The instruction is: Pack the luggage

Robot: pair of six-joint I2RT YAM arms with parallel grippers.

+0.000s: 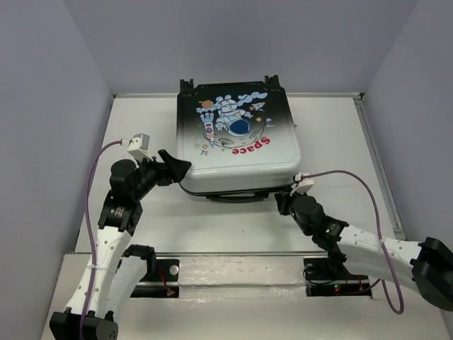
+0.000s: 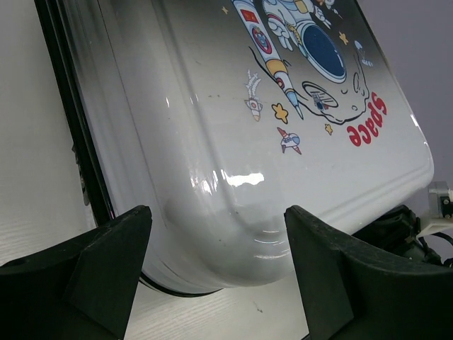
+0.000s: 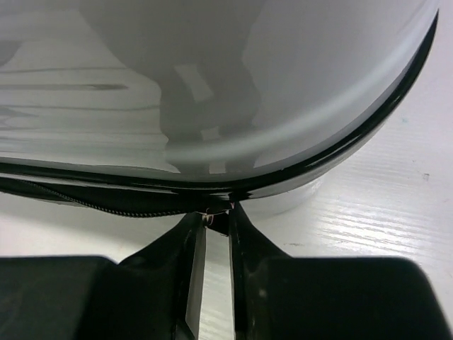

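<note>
I have the suitcase [image 1: 237,134] lying flat and shut in the upper middle of the overhead view, with its wheels toward the top of the frame. The shell fades from black at the wheel end to silver at the near end. It carries a cartoon astronaut, small rockets, stars and the red word "Space". In the right wrist view the silver shell [image 3: 212,85] is glossy and throws back soft reflections. A black rim and a dark zipper [image 3: 106,205] run below it.

My left gripper [image 1: 173,166] sits at the near left corner of the case. In its own view the fingers [image 2: 92,276] are spread wide with nothing held, and the rounded corner [image 2: 233,234] shows between them.

My right gripper [image 3: 218,216] is at the near right corner. Its fingers are drawn in to a thin slit, and the tips are pinched on a small metal zipper pull [image 3: 209,217] at the rim.

The table [image 1: 333,127] is white with a faint grain. Pale grey walls [image 1: 42,85] box it in on three sides.
</note>
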